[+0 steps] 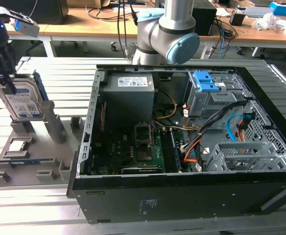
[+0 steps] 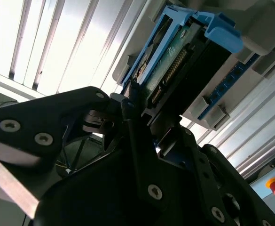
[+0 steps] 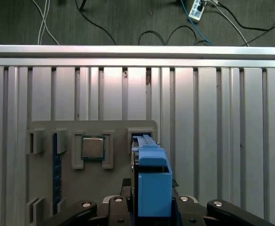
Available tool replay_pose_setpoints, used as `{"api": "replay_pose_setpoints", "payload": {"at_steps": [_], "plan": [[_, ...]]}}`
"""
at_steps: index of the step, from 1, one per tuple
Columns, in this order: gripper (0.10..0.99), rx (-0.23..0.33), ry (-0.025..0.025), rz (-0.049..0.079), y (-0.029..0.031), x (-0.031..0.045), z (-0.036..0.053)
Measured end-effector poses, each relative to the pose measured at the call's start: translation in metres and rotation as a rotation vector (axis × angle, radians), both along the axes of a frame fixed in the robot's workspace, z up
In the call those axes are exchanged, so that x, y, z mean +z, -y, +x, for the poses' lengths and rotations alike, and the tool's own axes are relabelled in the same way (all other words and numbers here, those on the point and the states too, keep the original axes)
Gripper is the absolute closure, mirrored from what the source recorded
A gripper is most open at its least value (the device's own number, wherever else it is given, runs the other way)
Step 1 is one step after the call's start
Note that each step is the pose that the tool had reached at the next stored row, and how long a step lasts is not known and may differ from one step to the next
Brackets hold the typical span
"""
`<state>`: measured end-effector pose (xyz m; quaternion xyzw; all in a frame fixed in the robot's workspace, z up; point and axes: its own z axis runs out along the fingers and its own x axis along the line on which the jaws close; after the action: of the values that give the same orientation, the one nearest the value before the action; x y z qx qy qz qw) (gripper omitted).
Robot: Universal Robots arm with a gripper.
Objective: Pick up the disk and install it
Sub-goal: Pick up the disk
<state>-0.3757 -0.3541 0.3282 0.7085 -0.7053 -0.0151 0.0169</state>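
Observation:
The disk (image 1: 23, 100) is a silver drive with a white-and-blue label and a blue plastic frame. It stands on edge, a little tilted, over the grey holder plate (image 1: 33, 156) at the exterior view's left. My black gripper (image 1: 5, 73) comes down on it from above and is shut on its upper end. In the first wrist view the disk's blue frame (image 3: 151, 174) sits between the gripper (image 3: 151, 209) halves, above a slot in the holder plate (image 3: 113, 179). The second wrist view shows the disk's connector edge (image 2: 175, 66) just past a fingertip (image 2: 128, 106).
An open computer case (image 1: 89, 147) lies to the exterior view's right of the holder, with a grey power supply box (image 1: 130, 93), a motherboard (image 1: 133, 147) and a blue-latched drive cage (image 1: 206, 81). A small square chip (image 3: 93, 147) rests on the holder. The arm's base (image 1: 167, 34) stands behind the case.

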Motion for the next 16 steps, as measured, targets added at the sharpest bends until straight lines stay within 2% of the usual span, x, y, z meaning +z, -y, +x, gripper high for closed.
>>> {"api": "replay_pose_setpoints", "payload": {"at_steps": [11,14,16], "plan": [[0.722,0.0,-0.0005,0.0,-0.0001,0.0072,0.0],[0.722,0.0,-0.0006,0.0,0.0,0.0113,0.0],[0.722,0.0,-0.0006,0.0,-0.0001,0.0172,0.0]]}}
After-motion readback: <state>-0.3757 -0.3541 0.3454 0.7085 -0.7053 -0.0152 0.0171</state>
